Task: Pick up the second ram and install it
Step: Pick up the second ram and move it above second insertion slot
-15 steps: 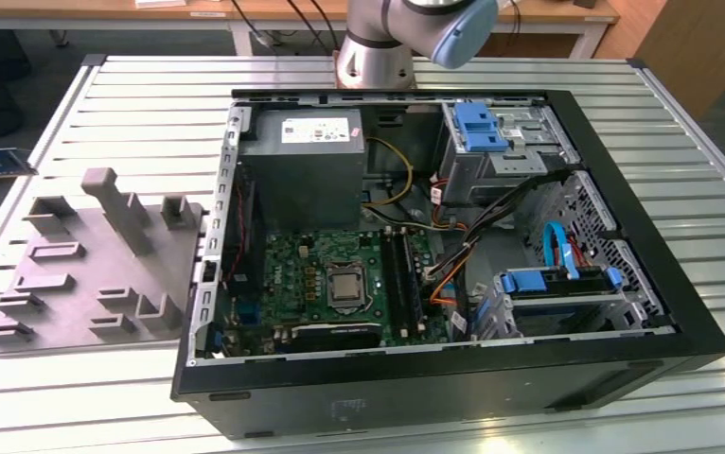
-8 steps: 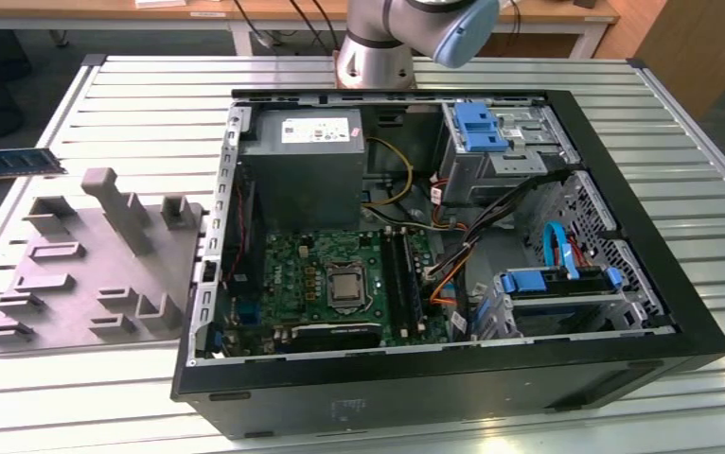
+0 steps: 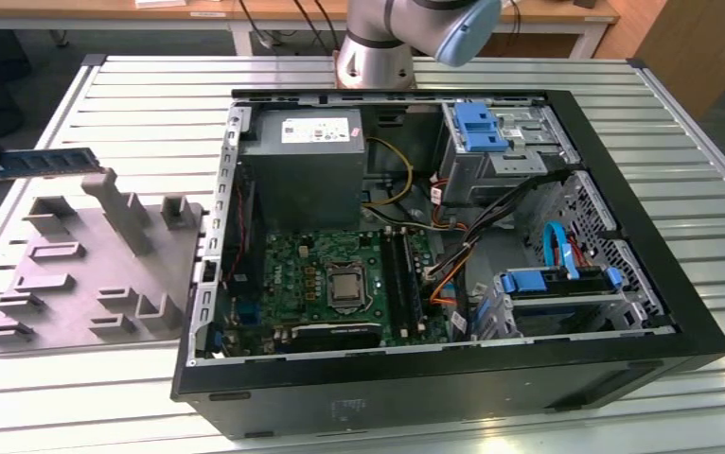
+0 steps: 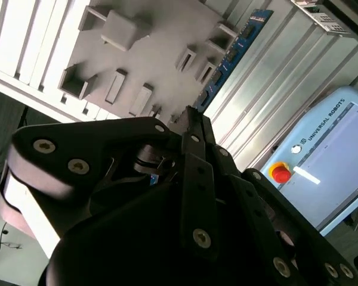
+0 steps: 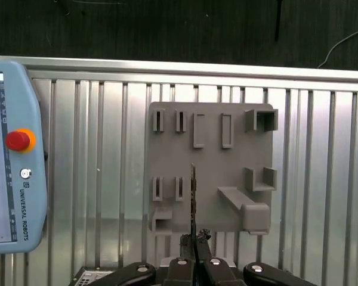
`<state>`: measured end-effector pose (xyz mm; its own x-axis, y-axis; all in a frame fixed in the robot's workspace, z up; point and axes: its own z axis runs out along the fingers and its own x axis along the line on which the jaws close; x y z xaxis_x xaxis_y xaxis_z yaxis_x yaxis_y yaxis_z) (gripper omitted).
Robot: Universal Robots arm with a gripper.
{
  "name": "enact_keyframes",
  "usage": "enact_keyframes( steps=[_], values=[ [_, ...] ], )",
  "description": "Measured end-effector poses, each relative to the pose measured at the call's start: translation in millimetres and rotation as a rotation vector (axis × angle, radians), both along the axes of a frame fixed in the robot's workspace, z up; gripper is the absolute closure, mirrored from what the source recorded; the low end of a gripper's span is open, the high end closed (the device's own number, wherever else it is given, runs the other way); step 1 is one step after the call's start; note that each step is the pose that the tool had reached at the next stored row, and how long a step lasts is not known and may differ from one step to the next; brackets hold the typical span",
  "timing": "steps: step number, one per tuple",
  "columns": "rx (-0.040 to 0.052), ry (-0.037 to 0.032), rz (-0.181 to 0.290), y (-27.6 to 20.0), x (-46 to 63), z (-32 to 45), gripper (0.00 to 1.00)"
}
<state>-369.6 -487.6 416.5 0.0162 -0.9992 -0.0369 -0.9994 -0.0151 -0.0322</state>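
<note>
The second ram (image 3: 49,160), a thin blue-green stick, hangs in the air above the grey holder block (image 3: 91,270) at the exterior view's left. My gripper (image 5: 194,241) is shut on it near its middle. The first wrist view looks along the ram (image 5: 193,193) edge-on, with the holder (image 5: 212,173) below it. In the second wrist view the ram (image 4: 234,52) sticks out past the black fingers (image 4: 192,128), over the holder (image 4: 140,56). The open computer case (image 3: 615,355) lies at the exterior view's right, its long black memory slots (image 3: 398,274) beside the processor socket (image 3: 341,287).
A teach pendant (image 5: 9,173) with a red stop button lies on the slatted metal table (image 5: 101,179) beside the holder. Inside the case are a power supply (image 3: 302,161), cables and blue drive brackets (image 3: 479,126). The arm's base (image 3: 376,57) stands behind the case.
</note>
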Motion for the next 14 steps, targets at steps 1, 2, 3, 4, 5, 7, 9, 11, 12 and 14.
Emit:
enact_keyframes(
  steps=[1,2,3,4,5,7,9,11,12,14],
  values=[
    [0.0,0.0,0.0,0.0,3.9,-0.1,0.87],
    [0.0,0.0001,0.0,0.0,7.9,0.0,0.87],
    [0.0,0.0001,0.0,0.0,12.0,-0.1,0.87],
    [-0.0001,0.0001,0.0,0.0,16.2,-0.1,0.87],
    [0.0,0.0,0.0,0.0,20.3,-0.2,0.87],
    [0.0,0.0,0.0,0.0,29.0,-0.3,0.87],
    [0.0001,0.0,0.0,0.0,38.4,-0.4,0.87],
    [0.0,0.0,0.0,0.0,47.3,-0.5,0.87],
    [-0.0001,0.0002,0.0,0.0,51.8,-0.5,0.87],
    [0.0,0.0001,0.0,0.0,60.6,-0.7,0.87]
  ],
)
